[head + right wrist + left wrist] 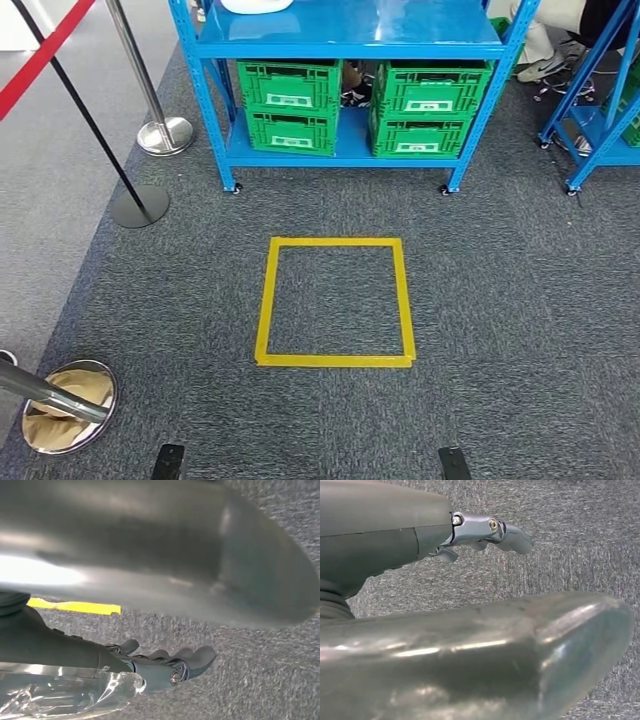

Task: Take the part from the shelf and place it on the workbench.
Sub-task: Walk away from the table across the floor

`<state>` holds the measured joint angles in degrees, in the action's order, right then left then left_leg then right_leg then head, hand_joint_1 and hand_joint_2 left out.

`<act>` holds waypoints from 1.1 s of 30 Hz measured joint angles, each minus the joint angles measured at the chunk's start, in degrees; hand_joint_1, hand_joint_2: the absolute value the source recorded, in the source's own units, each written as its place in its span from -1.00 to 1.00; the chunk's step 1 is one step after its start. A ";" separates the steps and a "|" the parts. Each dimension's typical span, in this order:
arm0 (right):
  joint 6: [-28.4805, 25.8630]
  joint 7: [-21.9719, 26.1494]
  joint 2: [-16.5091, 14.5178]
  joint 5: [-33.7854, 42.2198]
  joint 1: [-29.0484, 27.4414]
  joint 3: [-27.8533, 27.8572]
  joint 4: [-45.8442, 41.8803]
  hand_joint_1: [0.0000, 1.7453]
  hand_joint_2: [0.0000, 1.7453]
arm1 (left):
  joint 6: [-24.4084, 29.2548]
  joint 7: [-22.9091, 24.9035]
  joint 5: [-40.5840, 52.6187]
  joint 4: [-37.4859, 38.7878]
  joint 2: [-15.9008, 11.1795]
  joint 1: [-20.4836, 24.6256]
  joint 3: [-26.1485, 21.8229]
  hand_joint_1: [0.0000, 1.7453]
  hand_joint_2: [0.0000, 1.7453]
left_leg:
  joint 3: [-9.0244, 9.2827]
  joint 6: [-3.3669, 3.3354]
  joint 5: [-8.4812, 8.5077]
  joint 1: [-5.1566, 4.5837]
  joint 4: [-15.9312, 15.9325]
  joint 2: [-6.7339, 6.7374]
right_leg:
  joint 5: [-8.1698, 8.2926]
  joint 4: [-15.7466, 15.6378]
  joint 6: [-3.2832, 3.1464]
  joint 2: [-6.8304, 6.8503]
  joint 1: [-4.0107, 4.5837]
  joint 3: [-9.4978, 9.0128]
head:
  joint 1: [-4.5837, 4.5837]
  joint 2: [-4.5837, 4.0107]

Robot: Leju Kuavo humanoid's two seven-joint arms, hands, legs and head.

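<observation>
Progress looks like basically zero so far, judging from where everything sits: the robot faces the blue shelf (347, 45) from across grey carpet (490, 300), nothing has been picked up, and no table is anywhere around. Going left to right in the head view: red belt (41, 50), and black and chrome stanchions (155, 125) with round bases, another shiny base (68, 405) down in the near left corner, then a square of yellow tape (334, 302) stuck flat on the nubby carpet, right in front of the shelf. The lower shelf holds two stacks of green slatted plastic crates (290, 105), and a white rounded thing (256, 5) pokes in on the top deck, maybe the part, can't really tell. Far right there's a second blue rack (596, 110) and someone's shoes behind it. Left hand (486, 532) hangs over the carpet, smooth grey fingers stretched out and holding nothing; right hand (166, 662) same deal, fingers apart and empty. Whole job is still ahead.
</observation>
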<state>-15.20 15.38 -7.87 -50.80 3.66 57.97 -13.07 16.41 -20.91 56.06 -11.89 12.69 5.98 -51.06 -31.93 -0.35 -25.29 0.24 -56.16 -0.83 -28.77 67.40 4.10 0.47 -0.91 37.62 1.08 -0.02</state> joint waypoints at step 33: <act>1.54 0.21 -0.20 0.01 0.19 1.43 0.02 -1.00 -1.00 | 0.26 -0.08 0.08 0.00 -0.24 -0.22 -0.34 -1.00 -1.00 | 1.36 0.48 -1.67 -0.34 -0.56 2.10 | 3.09 -7.35 -1.17 1.19 0.43 -3.16 | 0.10 0.00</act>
<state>-13.66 15.59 -8.07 -50.80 3.85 59.41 -13.05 16.68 -20.99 56.13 -11.89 12.45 5.76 -51.40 -30.57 0.13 -26.96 -0.10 -56.72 1.27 -25.68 60.04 2.93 1.66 -0.48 34.46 1.18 -0.02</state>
